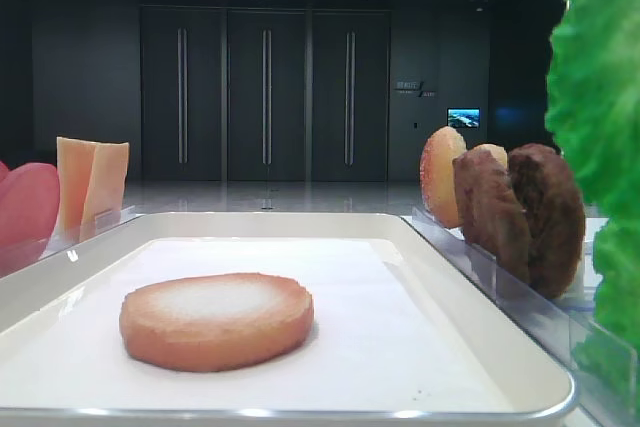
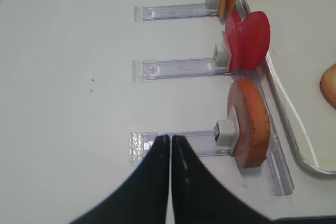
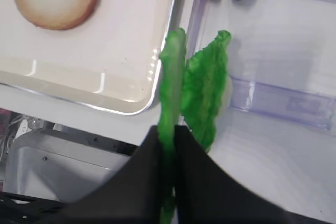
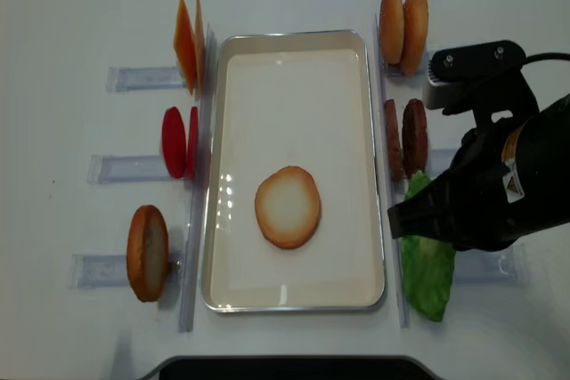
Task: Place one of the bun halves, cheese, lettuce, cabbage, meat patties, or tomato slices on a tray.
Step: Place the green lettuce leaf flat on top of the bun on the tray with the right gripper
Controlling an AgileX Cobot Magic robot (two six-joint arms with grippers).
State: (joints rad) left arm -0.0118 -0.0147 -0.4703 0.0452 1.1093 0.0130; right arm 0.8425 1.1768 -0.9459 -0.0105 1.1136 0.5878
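The cream tray [image 4: 294,37] holds one bun half [image 4: 287,206], pale face up. My right gripper [image 3: 168,129] is shut on the edge of a green lettuce leaf [image 3: 172,72], just right of the tray's near corner [image 3: 142,106]; a second leaf [image 3: 207,87] stands beside it. From above, the lettuce [image 4: 426,260] shows under the right arm [image 4: 485,189]. My left gripper [image 2: 170,138] is shut and empty over a clear holder rail [image 2: 178,142], left of an upright bun half [image 2: 249,124].
Left of the tray, cheese slices [image 4: 187,42], tomato slices [image 4: 178,141] and a bun half [image 4: 147,253] stand in clear holders. On the right stand two bun halves [image 4: 403,15] and meat patties [image 4: 405,137]. A clear holder [image 3: 283,103] holds the second lettuce leaf.
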